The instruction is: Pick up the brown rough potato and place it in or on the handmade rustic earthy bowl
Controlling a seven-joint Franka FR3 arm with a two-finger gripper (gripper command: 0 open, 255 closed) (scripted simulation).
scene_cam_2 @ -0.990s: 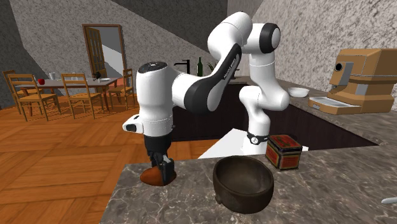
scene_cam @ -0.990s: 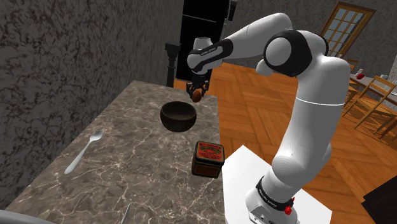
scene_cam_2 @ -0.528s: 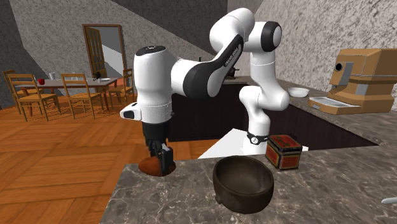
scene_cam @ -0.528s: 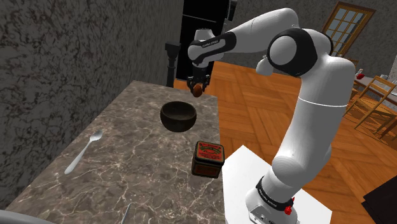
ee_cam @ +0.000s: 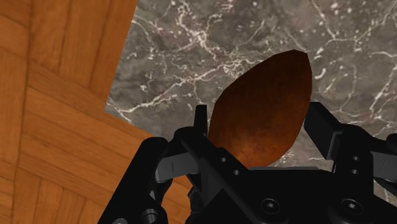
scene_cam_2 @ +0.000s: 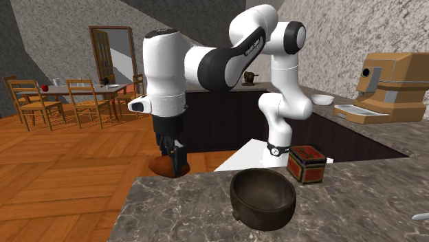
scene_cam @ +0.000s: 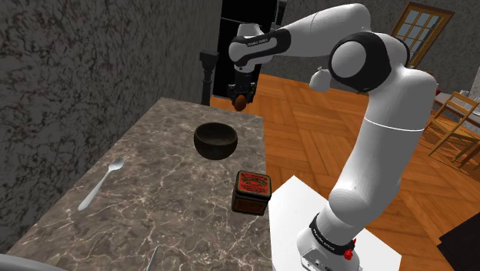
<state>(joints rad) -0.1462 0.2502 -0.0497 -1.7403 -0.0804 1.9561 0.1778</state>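
While my black gripper (scene_cam: 241, 98) points straight down, its two fingers are closed against the sides of the brown potato (scene_cam: 241, 104), pinching it between them. From the shoulder view, the potato hangs in the air over the far corner of the grey marbled counter (scene_cam: 169, 200), clear of the surface, on the side of the dark bowl (scene_cam: 215, 142) away from my stand (scene_cam: 304, 215). The bowl sits upright on the counter, near the potato but apart from it. Closer to my stand, a red and dark tin (scene_cam: 251, 192) stands near the counter's edge, and a pale spoon (scene_cam: 102, 183) lies flat toward that view's left, well apart from the bowl. From the second exterior view, the gripper (scene_cam_2: 173, 162) hangs below my white wrist to the left of the bowl (scene_cam_2: 263, 198). The potato (scene_cam_2: 162, 167) shows there as a reddish-brown lump at the fingertips, close to the far left corner of the counter (scene_cam_2: 344, 199). The tin (scene_cam_2: 306, 164) stands behind the bowl on that view's right. From the wrist view, the potato (ee_cam: 264, 108) is a smooth, pointed oval, rusty brown and darker toward its tip, clasped by one finger (ee_cam: 201, 121) on each side. Beneath it lies the white-veined counter (ee_cam: 191, 44), whose corner gives way to a wooden floor (ee_cam: 51, 114) of orange-brown planks.
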